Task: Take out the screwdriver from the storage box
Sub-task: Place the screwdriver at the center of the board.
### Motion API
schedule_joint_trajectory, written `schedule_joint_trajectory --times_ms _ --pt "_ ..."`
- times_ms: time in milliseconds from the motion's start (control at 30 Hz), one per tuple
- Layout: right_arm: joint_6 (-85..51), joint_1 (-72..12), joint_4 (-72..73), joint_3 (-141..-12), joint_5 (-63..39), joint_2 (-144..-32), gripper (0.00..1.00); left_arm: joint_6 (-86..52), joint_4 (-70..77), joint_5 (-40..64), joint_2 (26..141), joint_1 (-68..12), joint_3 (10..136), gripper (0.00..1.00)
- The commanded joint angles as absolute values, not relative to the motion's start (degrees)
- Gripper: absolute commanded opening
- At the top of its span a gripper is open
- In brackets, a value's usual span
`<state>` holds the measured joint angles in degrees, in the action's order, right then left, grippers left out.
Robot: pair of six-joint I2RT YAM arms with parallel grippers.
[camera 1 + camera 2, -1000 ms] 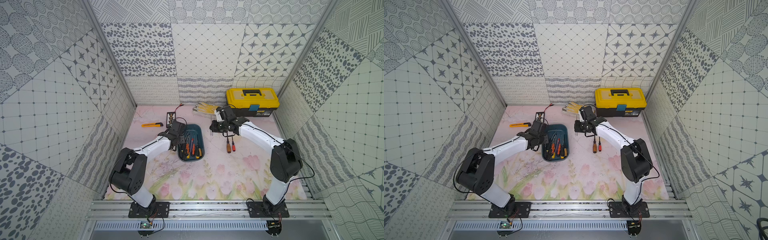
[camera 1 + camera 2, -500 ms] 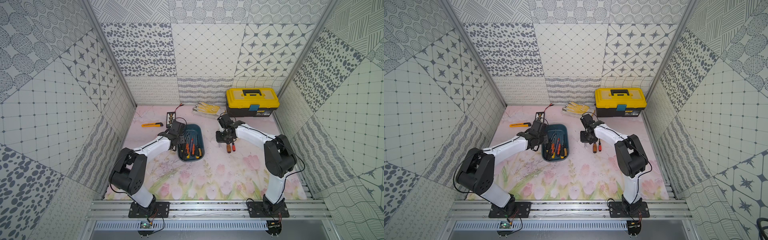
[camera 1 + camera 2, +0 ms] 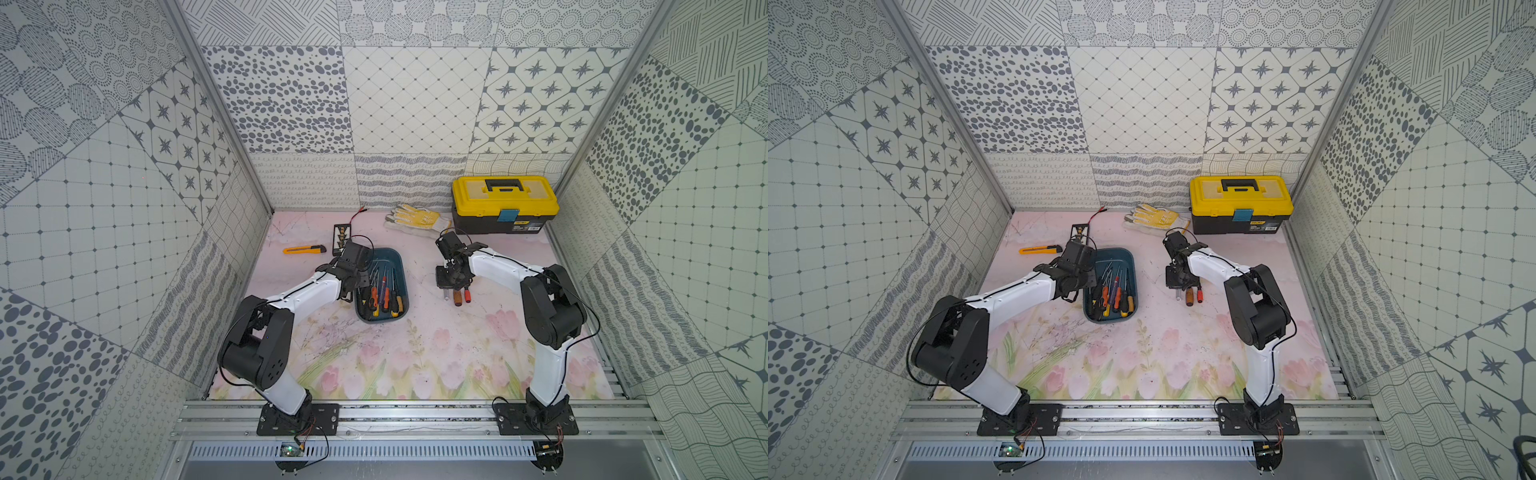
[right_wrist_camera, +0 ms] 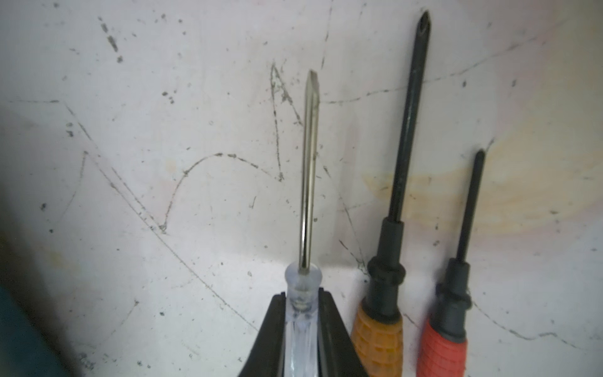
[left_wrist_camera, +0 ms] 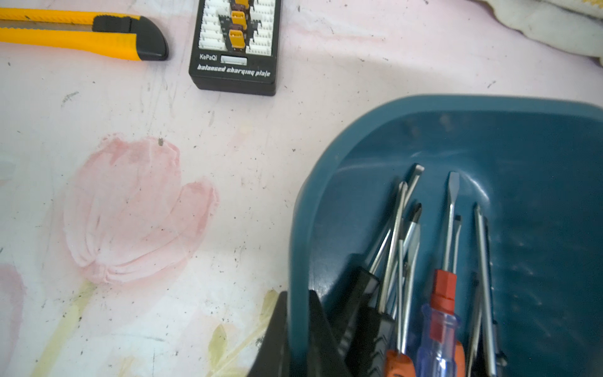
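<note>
1. Lowering looks like the step in hand: right gripper (image 4: 301,305) is pinched narrow on the clear screwdriver (image 4: 309,169) at the handle neck. The blade is out over the mat (image 4: 163,98), outside the box (image 5: 538,156).
2. Set it flat, parallel to the orange driver (image 4: 378,339) and red driver (image 4: 443,352) just beside it. Release only once it rests, or it may roll.
3. Bracing: left gripper (image 5: 298,329) is clamped on the box wall, other drivers (image 5: 443,290) inside.
4. Far back: toolbox (image 3: 505,195), not involved.
</note>
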<state>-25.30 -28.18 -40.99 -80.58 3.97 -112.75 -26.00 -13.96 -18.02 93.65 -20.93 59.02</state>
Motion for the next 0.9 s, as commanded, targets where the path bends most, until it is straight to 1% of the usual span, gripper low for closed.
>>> schedule_joint_trajectory --times_ms 0,167,233,333,400,567,633,733,867 --pt "-26.3 -27.9 -41.2 -81.1 5.4 -114.1 0.0 -26.5 -10.1 -21.0 93.1 -20.6 59.9 0.0" --pt "-26.7 -27.9 -41.4 -80.9 6.1 -114.5 0.0 -26.8 -10.1 -20.8 93.2 -20.6 59.8 0.0" --pt "-26.8 -28.0 -41.3 -80.9 5.7 -114.8 0.03 -26.8 -10.2 -20.7 93.3 -20.5 59.7 0.0" --pt "-26.9 -27.9 -41.3 -81.1 5.5 -115.1 0.13 -26.9 -10.2 -20.5 93.4 -20.5 59.7 0.0" --pt "-27.0 -28.0 -41.3 -81.2 5.6 -115.3 0.16 -26.9 -10.3 -20.6 93.4 -20.6 59.8 0.0" --pt "-27.2 -28.0 -41.4 -81.2 5.8 -115.5 0.19 -26.9 -10.2 -20.7 93.4 -20.5 60.0 0.0" --pt "-27.2 -27.9 -41.4 -81.3 5.7 -115.8 0.22 -26.9 -10.3 -20.7 93.5 -20.6 60.0 0.0" --pt "-27.4 -27.9 -41.4 -81.5 5.6 -116.0 0.23 -26.9 -10.3 -20.6 93.5 -20.6 60.1 0.0" --pt "-27.5 -27.9 -41.4 -81.9 5.4 -115.9 0.28 -26.9 -10.3 -20.5 93.5 -20.6 60.1 0.0"
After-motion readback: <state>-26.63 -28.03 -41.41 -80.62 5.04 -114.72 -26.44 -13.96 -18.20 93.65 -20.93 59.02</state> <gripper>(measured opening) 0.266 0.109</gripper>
